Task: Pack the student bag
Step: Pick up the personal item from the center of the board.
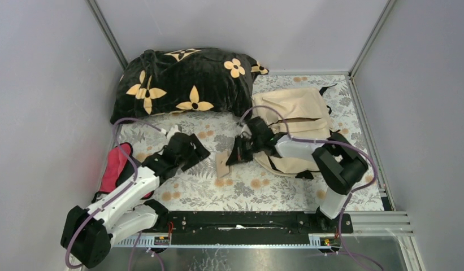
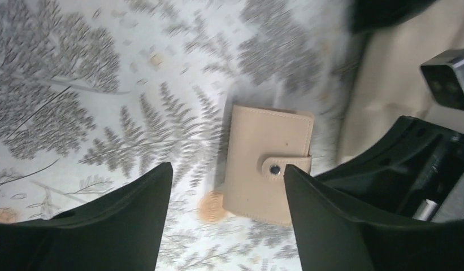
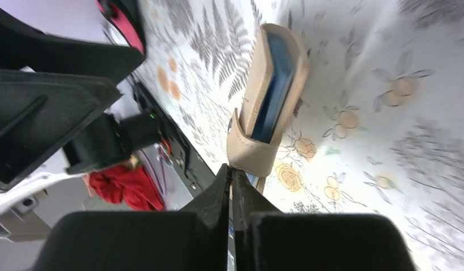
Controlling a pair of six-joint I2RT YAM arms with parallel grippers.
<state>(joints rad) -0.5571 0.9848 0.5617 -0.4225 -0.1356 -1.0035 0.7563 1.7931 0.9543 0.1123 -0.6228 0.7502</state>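
Nearest, my left tool hangs with its jaws spread wide, holding nothing. It is just left of a small beige case that is held up off the fern-printed bench. A tab with a dark snap stud closes the case. My right tool is pressed fully shut, its tips right at the tab end of that case, whose edge shows blue inside. They pinch it. The student bag lies at the right rear of the bench, partly under my right arm and just beside a black flower-patterned pillow. A red pouch lies at the left edge.
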